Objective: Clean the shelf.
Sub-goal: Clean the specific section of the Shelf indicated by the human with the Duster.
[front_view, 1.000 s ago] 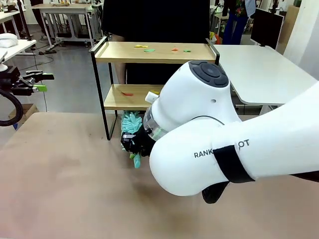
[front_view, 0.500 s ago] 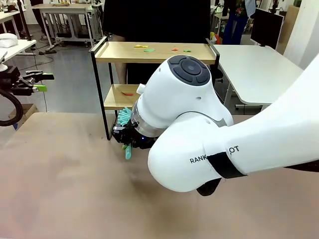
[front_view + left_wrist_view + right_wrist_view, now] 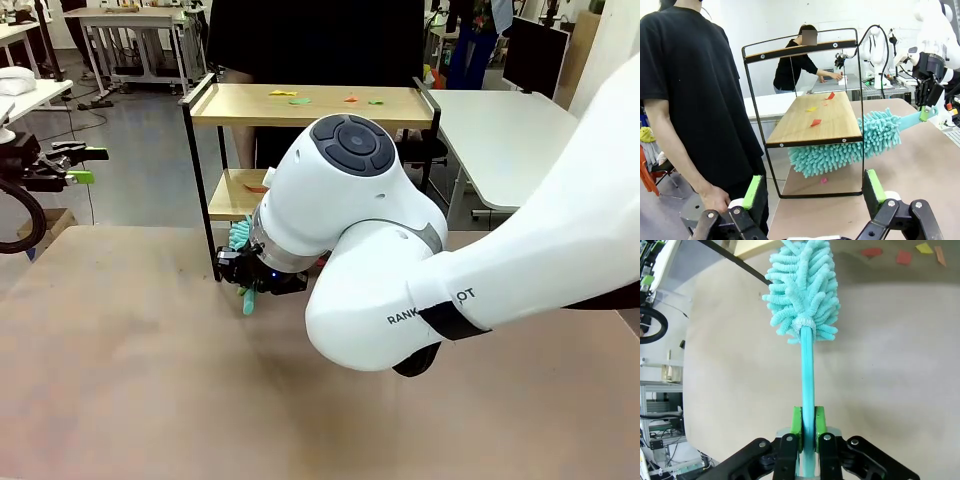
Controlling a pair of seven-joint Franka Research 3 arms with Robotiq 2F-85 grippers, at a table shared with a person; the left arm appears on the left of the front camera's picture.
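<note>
The shelf [image 3: 310, 104] stands at the table's far edge, with coloured paper scraps [image 3: 299, 99] on its top board and more on its lower board [image 3: 812, 122]. My right gripper [image 3: 250, 278] is shut on the handle of a teal duster [image 3: 806, 375]. The fluffy duster head [image 3: 840, 147] lies under the lower board, just above the table. In the left wrist view the right gripper [image 3: 927, 97] holds the handle at the far right. My left gripper [image 3: 812, 192] is open and holds nothing; it hangs at the far left [image 3: 88, 165], off to the shelf's side.
A person in a black shirt [image 3: 310, 40] stands right behind the shelf, one hand [image 3: 715, 197] hanging by the side. A pink scrap [image 3: 824, 180] lies on the table under the shelf. A white table [image 3: 520, 140] stands at the back right. My right arm's bulky elbow [image 3: 400, 290] covers mid-table.
My right arm has swung left, carrying the duster leftward beneath the lower board. The left arm has not moved.
</note>
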